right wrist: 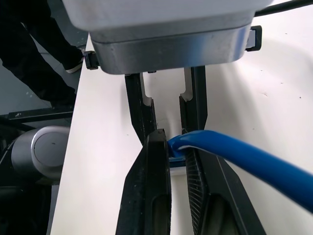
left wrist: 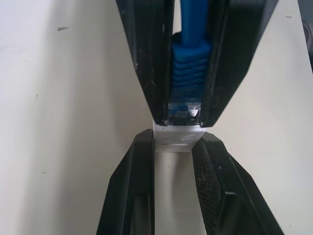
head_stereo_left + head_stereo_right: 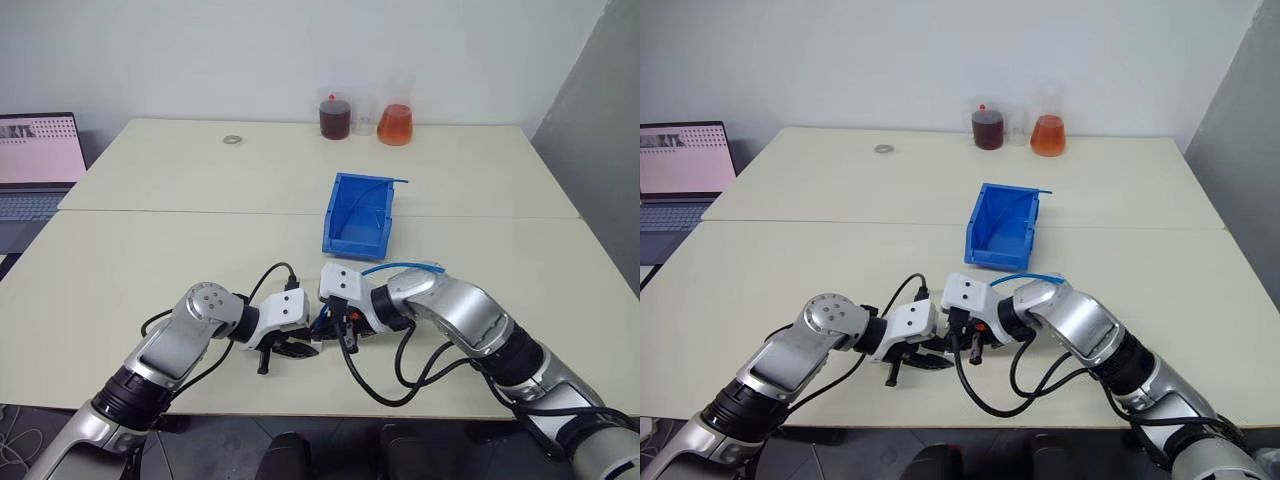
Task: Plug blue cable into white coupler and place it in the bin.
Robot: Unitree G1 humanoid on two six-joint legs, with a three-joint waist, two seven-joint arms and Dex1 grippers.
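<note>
Blue cable, white coupler in grippers — blue bin on cream table

We are looking at a lab-like workroom: pale tables are standing against a plain white wall, flasks of dark and orange liquid are sitting at the back, a laptop is glowing alongside.

At the desk's far edge you see two flasks of reddish liquid; a laptop sits left.
</note>
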